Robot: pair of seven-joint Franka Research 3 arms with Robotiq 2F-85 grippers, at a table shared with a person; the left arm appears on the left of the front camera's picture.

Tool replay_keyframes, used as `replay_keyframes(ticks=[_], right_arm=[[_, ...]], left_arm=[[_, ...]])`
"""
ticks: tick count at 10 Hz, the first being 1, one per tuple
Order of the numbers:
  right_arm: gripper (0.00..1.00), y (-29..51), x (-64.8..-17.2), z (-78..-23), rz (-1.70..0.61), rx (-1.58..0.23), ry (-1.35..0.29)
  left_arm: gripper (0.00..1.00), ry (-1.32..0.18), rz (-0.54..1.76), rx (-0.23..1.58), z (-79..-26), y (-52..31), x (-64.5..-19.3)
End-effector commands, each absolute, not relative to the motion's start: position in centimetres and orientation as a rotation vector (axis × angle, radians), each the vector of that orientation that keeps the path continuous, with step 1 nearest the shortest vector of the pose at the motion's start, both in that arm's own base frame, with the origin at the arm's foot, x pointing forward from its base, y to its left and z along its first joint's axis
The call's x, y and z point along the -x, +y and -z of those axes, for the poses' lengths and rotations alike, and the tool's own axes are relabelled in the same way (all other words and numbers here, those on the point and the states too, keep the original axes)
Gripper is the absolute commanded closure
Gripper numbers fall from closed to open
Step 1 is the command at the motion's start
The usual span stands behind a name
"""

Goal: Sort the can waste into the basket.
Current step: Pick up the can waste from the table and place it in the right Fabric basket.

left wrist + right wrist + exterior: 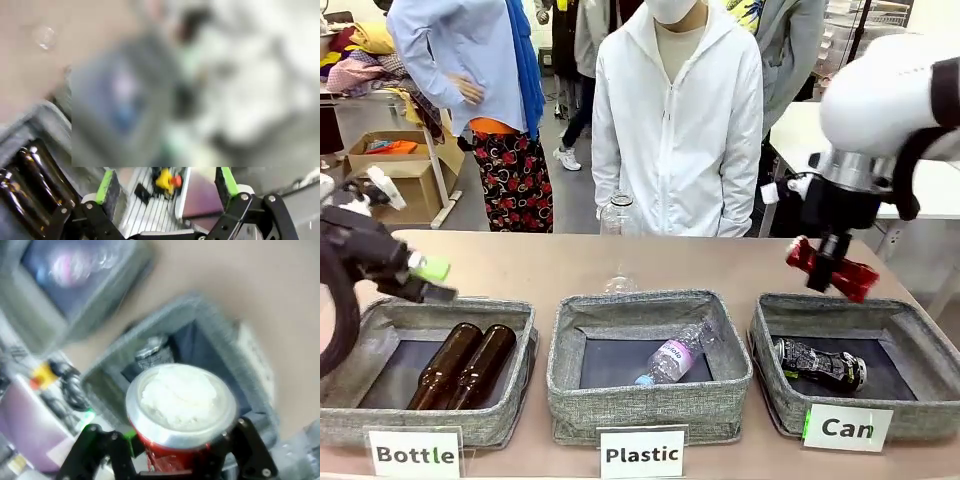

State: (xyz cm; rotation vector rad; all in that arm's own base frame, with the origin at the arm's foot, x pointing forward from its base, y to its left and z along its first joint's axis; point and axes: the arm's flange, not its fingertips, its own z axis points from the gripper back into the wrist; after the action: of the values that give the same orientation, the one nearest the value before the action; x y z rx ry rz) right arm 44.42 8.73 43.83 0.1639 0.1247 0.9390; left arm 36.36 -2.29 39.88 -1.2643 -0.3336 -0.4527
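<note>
Right gripper (830, 272) clamped on red can (832, 269), held in air above far edge of Can basket (910, 415). Black can (820, 364) lies inside that basket. Left gripper (432, 279) spread wide, empty, above far-left corner of Bottle basket (350, 415).

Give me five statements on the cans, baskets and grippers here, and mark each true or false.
1. The right gripper holds the red can. True.
2. The black can lies in the "Plastic" basket. False: it lies in the "Can" basket.
3. The left gripper is open. True.
4. The red can already rests in a basket. False: it hangs above the "Can" basket's rim.
5. Two brown bottles lie in the "Bottle" basket. True.
</note>
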Motion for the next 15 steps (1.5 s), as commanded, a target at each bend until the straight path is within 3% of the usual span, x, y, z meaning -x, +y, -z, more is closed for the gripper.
replay_keyframes(ticks=[1,3,9,10,11,12,15], right_arm=[[1.0,6.7,-43.0,-42.5,-1.276,-0.132,0.017],[1.0,6.9,-42.3,-41.3,-1.404,0.006,0.012],[1.0,7.5,-42.8,-41.4,-1.356,-0.075,0.13],[0.61,7.4,-42.9,-41.3,-1.348,-0.092,0.136],[0.42,7.4,-43.1,-41.3,-1.345,-0.086,0.135],[0.02,7.4,-43.1,-41.3,-1.344,-0.088,0.137],[0.0,7.4,-43.5,-41.2,-1.341,-0.099,0.146]], left_arm=[[0.0,-0.256,0.575,1.245,-39.4,-3.7,-35.3],[0.0,-0.256,0.575,1.245,-39.4,-3.7,-35.3],[0.0,-0.256,0.575,1.245,-39.4,-3.7,-35.3],[0.0,-0.256,0.575,1.245,-39.4,-3.7,-35.3],[0.0,-0.256,0.575,1.245,-39.4,-3.7,-35.3],[0.0,-0.256,0.575,1.245,-39.4,-3.7,-35.3],[0.0,-0.256,0.575,1.245,-39.4,-3.7,-35.3]])
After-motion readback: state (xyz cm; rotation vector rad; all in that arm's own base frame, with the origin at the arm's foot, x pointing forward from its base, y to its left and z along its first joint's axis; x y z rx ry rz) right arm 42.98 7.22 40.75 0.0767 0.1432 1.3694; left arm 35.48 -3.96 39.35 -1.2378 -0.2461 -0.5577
